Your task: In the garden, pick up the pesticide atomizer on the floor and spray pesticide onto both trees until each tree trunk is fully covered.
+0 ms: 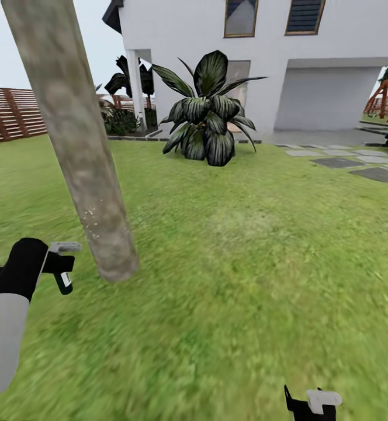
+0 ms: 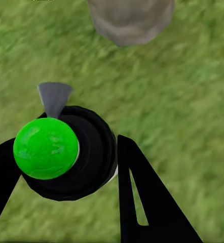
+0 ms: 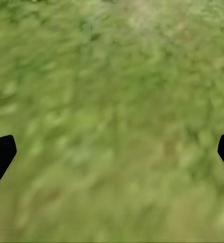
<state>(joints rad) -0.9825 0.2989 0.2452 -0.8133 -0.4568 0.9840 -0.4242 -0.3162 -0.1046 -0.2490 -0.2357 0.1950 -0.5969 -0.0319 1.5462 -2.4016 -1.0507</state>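
Left gripper [image 2: 66, 172] fingers clamped on atomizer [image 2: 66, 157]; tree trunk [image 1: 80, 146] near, ahead-left, leaning upright. Right gripper [image 3: 112, 152] fingers apart.

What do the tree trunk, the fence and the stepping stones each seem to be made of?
Trunk: looks like smooth bark, matte, mottled beige and grey-brown, with pale specks low down.
Fence: probably wood, reddish-brown horizontal slats with gaps.
Stepping stones: likely stone or concrete, flat grey matte slabs set in the grass.
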